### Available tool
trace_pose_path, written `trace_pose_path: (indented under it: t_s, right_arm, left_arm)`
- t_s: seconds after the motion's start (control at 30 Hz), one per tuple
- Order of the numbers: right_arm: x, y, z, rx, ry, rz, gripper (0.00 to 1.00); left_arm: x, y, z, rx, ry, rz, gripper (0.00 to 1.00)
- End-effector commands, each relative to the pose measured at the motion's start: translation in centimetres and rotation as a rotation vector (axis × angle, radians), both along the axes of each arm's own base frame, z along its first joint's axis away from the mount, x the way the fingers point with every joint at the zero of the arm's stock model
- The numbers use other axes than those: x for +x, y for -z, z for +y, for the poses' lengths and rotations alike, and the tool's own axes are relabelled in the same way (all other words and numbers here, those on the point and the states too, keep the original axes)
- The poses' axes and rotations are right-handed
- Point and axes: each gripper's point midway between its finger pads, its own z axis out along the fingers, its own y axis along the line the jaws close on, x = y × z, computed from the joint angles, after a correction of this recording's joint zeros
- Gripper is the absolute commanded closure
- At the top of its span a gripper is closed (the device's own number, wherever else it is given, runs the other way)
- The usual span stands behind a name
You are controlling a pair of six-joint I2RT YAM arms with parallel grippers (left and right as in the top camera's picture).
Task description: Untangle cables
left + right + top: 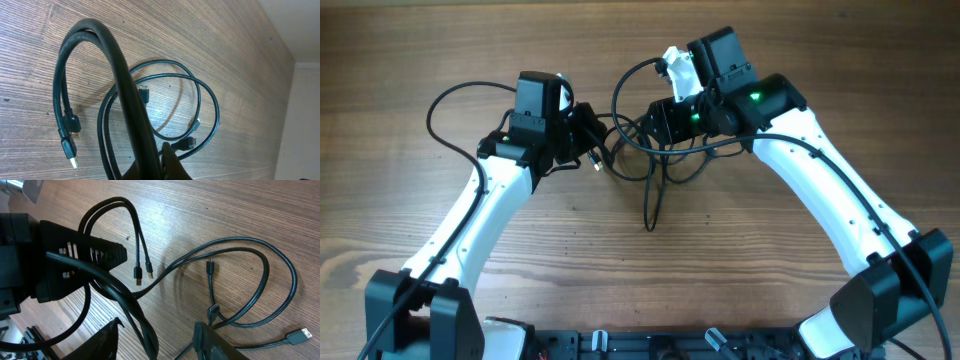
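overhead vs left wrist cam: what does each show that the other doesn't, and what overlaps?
Overhead only: the white left arm and white right arm, with the left hand and right hand close together over the thin black cables. Left wrist only: close detail of two black plug ends with metal tips dangling from a raised loop. Both: the same cables on the brown wood-grain table.

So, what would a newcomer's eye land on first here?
The black cables tangled mid-table between the left gripper and right gripper. The left jaws are shut on a doubled strand that arches away, plug ends dangling, while loose loops lie on the wooden table.
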Motion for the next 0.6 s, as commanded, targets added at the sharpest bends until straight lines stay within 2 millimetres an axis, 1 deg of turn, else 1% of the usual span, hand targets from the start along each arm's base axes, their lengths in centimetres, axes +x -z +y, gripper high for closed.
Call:
trace_pose_path:
  t_s: [0.0, 0.23, 0.37, 0.43, 0.57]
  right_arm:
    - [0.5, -0.1, 0.1, -0.003, 0.008, -0.007, 0.5]
    - [0.3, 0.2, 0.1, -0.012, -0.01, -0.004, 0.5]
    - [0.3, 0.2, 0.1, -0.01, -0.01, -0.007, 0.5]
    - [0.1, 0.1, 0.3, 0.003, -0.023, -0.001, 0.5]
    - [-0.2, -0.2, 0.8, 0.035, -0.043, 0.012, 0.5]
  left_arm:
    - [0.2, 0.1, 0.1, 0.013, 0.012, -0.007, 0.96]
    - [0.0, 0.2, 0.1, 0.009, 0.017, 0.001, 0.96]
    - [-0.7, 0.7, 0.3, 0.043, 0.054, 0.014, 0.96]
    - [-0.8, 0.9, 0.7, 0.058, 0.063, 0.018, 0.96]
    - [0.0, 0.4, 1.8, 0.021, 0.037, 0.003, 0.96]
